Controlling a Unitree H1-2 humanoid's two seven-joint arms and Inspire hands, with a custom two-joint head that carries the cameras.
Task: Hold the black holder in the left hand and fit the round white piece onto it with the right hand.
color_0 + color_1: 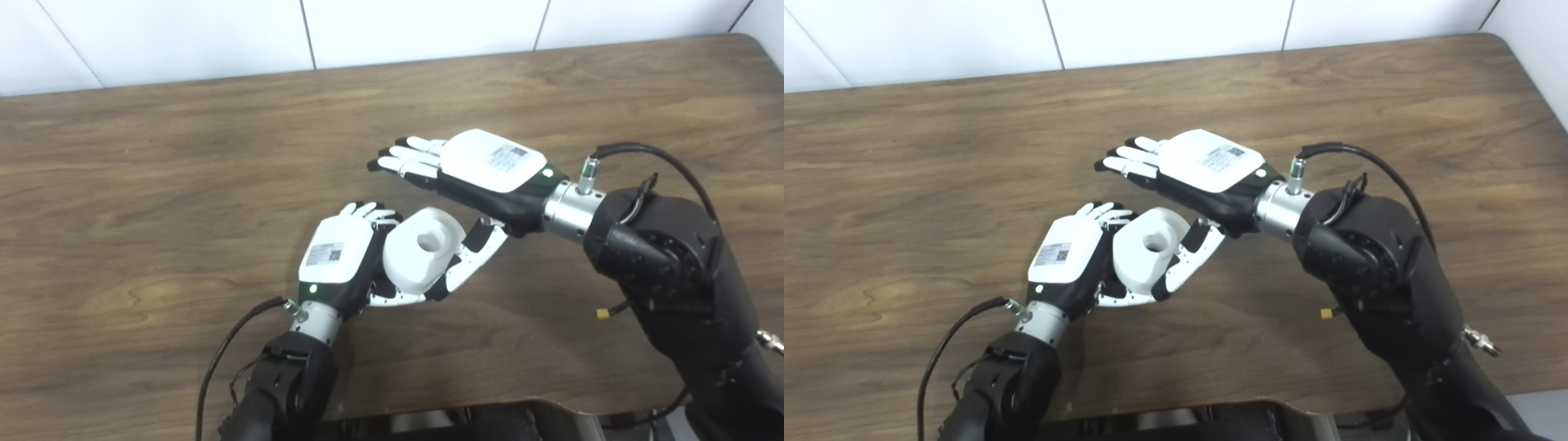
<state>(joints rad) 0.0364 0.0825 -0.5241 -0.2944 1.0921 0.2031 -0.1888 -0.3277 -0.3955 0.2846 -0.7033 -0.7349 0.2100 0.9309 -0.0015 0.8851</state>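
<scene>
Nearest the camera, the left hand [340, 260] is curled around the round white piece [422, 248], fingers wrapped over its far side and thumb hooked beneath, so that hand is gripping it above the wooden table [153, 184]. The piece's central hole faces up and toward the camera, and its axis tilts up and to the right. No black holder shows in either view; if 1 sits under the white piece, the hand and the piece cover it, and I cannot tell.

Just beyond and to the right, the right hand [471, 168] hovers flat, palm down, fingers stretched straight and slightly spread, holding nothing. Its thumb [481, 248] hangs down beside the white piece's right edge, very near it, though contact is unclear.

The key relation: the white piece lies below and toward the camera from the right hand's fingers, which point left, past it. The left hand already holds it; the right is the free one.

Count: 2 hands, 1 white piece, 0 holders visible.
</scene>
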